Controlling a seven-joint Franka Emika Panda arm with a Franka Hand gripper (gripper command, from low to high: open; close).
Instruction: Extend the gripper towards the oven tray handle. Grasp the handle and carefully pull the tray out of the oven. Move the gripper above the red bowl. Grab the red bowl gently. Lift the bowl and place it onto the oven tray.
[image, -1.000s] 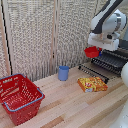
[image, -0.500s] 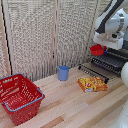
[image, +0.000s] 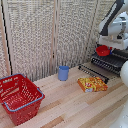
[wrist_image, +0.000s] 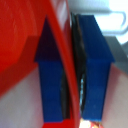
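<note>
Behind the fingers (wrist_image: 95, 70), the red bowl (wrist_image: 25, 45) blurs.

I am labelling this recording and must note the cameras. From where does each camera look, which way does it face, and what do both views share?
Exterior view: off the arm, facing the wooden table and slatted screen; the white arm holds the red bowl above the pulled-out tray at this view's right.
Wrist view: on the wrist, looking along the gripper, its blue fingers clamping the bowl's rim.
Shared: the red bowl.
</note>
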